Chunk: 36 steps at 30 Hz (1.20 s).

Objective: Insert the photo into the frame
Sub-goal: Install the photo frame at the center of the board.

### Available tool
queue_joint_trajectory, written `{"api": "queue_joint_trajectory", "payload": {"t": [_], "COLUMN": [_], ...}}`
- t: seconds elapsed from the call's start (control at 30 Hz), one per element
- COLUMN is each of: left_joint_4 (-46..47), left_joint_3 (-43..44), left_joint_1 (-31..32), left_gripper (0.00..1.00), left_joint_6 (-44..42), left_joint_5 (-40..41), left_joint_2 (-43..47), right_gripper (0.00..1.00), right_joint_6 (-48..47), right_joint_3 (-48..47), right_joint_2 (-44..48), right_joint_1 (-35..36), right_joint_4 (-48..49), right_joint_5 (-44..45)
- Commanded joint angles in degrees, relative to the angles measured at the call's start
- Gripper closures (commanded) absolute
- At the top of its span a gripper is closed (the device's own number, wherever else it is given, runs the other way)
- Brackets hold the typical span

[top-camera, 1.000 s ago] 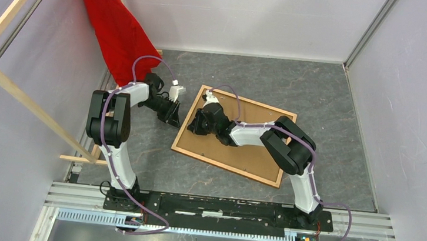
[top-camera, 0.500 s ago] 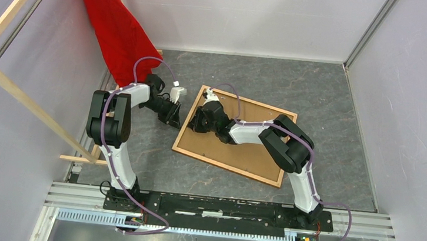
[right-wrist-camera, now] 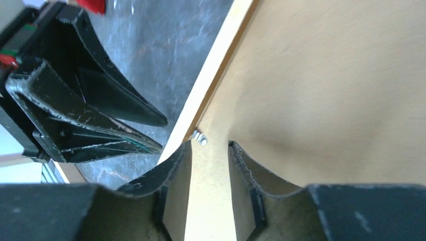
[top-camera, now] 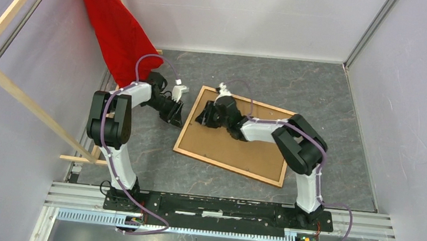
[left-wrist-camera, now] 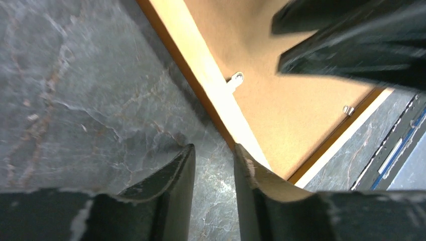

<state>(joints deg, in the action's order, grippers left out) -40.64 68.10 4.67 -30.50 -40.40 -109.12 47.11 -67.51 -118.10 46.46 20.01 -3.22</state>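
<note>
The frame (top-camera: 238, 149) lies back side up on the grey table, its brown board back showing inside the orange-brown rim. The photo is not in view. My left gripper (top-camera: 177, 120) is just off the frame's left edge, low over the table, its jaws a little apart and empty (left-wrist-camera: 213, 150). My right gripper (top-camera: 201, 119) is over the board back near the same edge, jaws slightly apart and empty (right-wrist-camera: 210, 145), tips beside a small metal tab (right-wrist-camera: 200, 137). The left wrist view shows the frame's edge (left-wrist-camera: 216, 100) and two tabs (left-wrist-camera: 235, 79).
A red cloth (top-camera: 116, 28) hangs at the far left over a pale wooden slat rack (top-camera: 18, 96). White walls close in the table on three sides. A metal rail (top-camera: 220, 207) with the arm bases runs along the near edge.
My right gripper has moved away from me along the frame's left edge, towards its far corner. My left gripper has barely shifted. The frame has stayed put.
</note>
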Motion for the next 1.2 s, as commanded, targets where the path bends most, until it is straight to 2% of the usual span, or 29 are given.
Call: {"api": "queue_joint_trajectory", "payload": {"t": [0.0, 0.13, 0.43, 0.73, 1.17], "left_joint_4": [0.9, 1.44, 1.44, 1.44, 2.93], "left_joint_3": [6.69, 13.4, 23.14, 23.23, 19.89], "left_joint_1": [0.67, 1.82, 4.97, 5.62, 5.62], "left_gripper": [0.53, 0.48, 0.48, 0.64, 0.66], "left_joint_6": [1.38, 4.42, 7.78, 6.71, 6.04], "left_joint_5": [-1.02, -1.78, -2.28, -0.01, 0.62], "left_joint_2": [1.99, -2.72, -12.44, -14.71, -13.51], "right_gripper": [0.57, 0.48, 0.46, 0.51, 0.53], "right_joint_6": [-1.77, -4.15, -7.41, -7.59, -5.9], "right_joint_3": [3.32, 3.17, -2.85, -10.1, -11.74], "right_joint_2": [8.77, 10.06, 4.01, -2.13, -6.5], "right_joint_1": [-6.64, -11.03, -16.17, -16.49, -16.87], "right_joint_4": [3.34, 1.25, -2.73, -4.65, -4.6], "right_joint_5": [-0.42, -1.3, -1.42, -2.38, -2.18]}}
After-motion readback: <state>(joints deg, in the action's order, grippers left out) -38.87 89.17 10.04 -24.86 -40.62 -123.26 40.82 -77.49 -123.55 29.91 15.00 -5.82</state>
